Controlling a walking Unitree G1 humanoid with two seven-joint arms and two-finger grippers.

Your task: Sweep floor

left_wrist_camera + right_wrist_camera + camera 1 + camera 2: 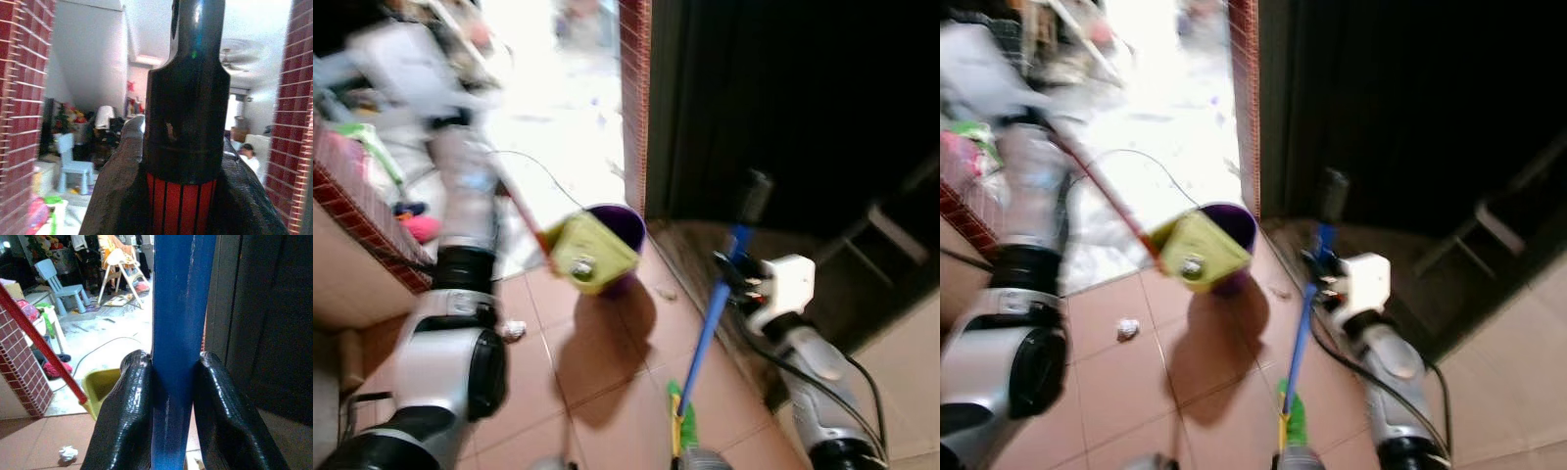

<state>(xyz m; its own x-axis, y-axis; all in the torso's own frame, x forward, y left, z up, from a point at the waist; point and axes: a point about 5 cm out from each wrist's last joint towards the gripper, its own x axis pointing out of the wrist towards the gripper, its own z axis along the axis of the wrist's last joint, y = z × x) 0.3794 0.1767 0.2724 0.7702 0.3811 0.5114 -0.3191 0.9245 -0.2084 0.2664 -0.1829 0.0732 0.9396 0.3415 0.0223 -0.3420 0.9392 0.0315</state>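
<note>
**Broom and dustpan held ready, paper scrap waiting on the tiles**

Closest to the lens, the left arm's grey-and-black forearm point(445, 367) rises from the bottom corner of the head view, reaching up and away from the robot to grip the top of a long red dustpan handle point(1102, 191). In the left wrist view the left gripper point(183, 196) is clamped on that handle's black cap and red ribbed grip point(181, 203), the black fingers point(115, 191) pressed against both sides. The handle slants down from that grip to the yellow-green dustpan point(589, 255), which hangs tilted just in front of a purple bucket point(625, 223).

Taking the dustpan as the landmark: the crumpled white paper scrap point(1127, 329) lies on the terracotta tiled floor point(1209, 367) on the dustpan's left-arm side and nearer the robot, apart from the pan. The blue broom handle point(710, 318) stands on the dustpan's other side, its long axis running steeply from the right gripper point(168, 396) down toward the robot, ending in a green broom head point(682, 423) near the bottom edge. The right gripper's fingers are closed tight on the blue shaft, the right forearm point(822, 397) angled up from below.

By this layout, the sweep turns on carrying the broom head across beneath the pan to the scrap on the left side.
</note>
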